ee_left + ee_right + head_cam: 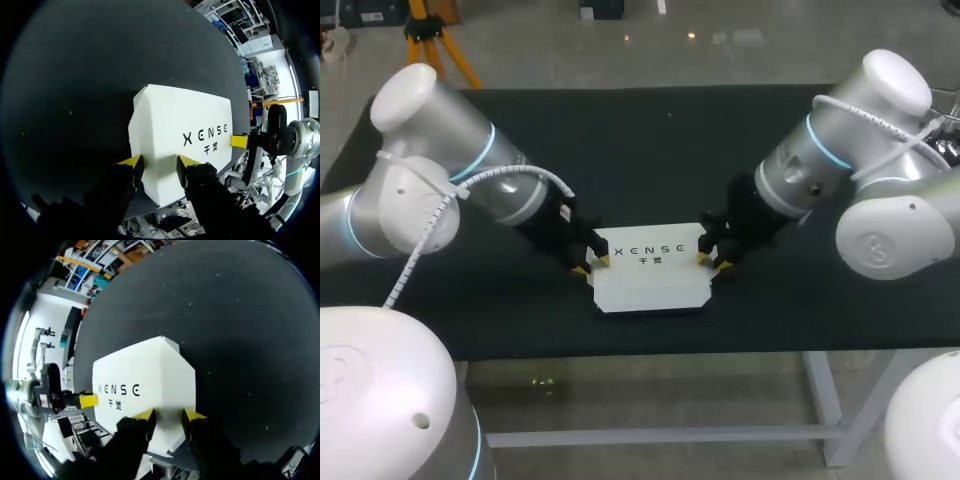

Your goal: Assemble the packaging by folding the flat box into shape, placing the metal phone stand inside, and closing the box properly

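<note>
Noting the layout first: the box (650,268) lies white face up in the lower centre of the head view, on the near part of the black desk (650,150). Its long axis runs left to right across the frame.

The left end effector (591,266) sits at the box's left short edge and the right end effector (712,262) at its right short edge. Both arms are equally close, one at each end.

Left wrist view: the fingers are spread. One yellow tip (131,161) is just outside the box edge and the other rests over the white face, so the corner lies between them. We cannot confirm a pinch from two sides. Right wrist view: same picture, with the fingers apart, the box edge between them and no clear clamp.

The box is already raised into shape. The metal phone stand is not visible in any view.

Judgement: the coming step turns on this symmetry. With the ends directly ahead of each end effector, we expect inward pressure along the long axis to matter. Uneven contact could skew or slide the box.
</note>
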